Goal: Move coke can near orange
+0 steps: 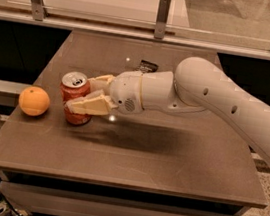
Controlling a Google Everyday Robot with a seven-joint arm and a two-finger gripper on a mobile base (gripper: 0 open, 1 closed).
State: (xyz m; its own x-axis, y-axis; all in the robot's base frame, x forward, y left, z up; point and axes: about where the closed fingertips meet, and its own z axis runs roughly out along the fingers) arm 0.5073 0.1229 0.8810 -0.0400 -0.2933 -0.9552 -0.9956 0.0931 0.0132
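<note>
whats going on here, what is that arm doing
A robot arm reaches across the table from the right, and its gripper is opening around a coke can, one finger on each side. The can sits on the table just right of an orange, close but not touching. A dark snack bar lies farther back.

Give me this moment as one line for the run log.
hand: opening around coke can | coke can: on table, beside orange, apart | release: under way
</note>
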